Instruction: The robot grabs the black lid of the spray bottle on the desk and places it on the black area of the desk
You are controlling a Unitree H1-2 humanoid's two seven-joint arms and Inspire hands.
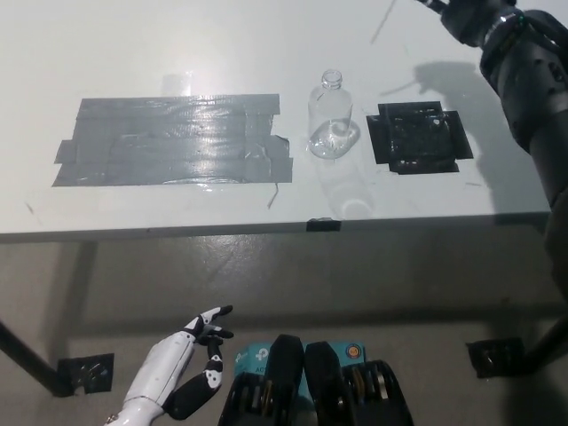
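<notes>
Head view, lid lifted clear of its bottle. Your right hand [461, 13] is cut off by the top edge of the picture, so you cannot tell how its fingers are set or see what they hold; only the wrist and black forearm show, reaching up from the right side. A thin dip tube [383, 22] slants down and to the left from where the hand leaves the frame, which suggests the black lid is up there with it, out of sight. Below, the clear spray bottle [330, 120] stands upright on the white desk [177, 44] with its neck open, so the removal step reads as done. The black area [419, 135] lies just beside the bottle, on its right in the picture, and is bare: placing is what remains. The arm's shadow falls near that patch, above it. A wide grey taped patch [173, 142] lies on the bottle's other side. Your left hand [191, 355] rests low beneath the desk edge, fingers loosely apart and holding nothing.
</notes>
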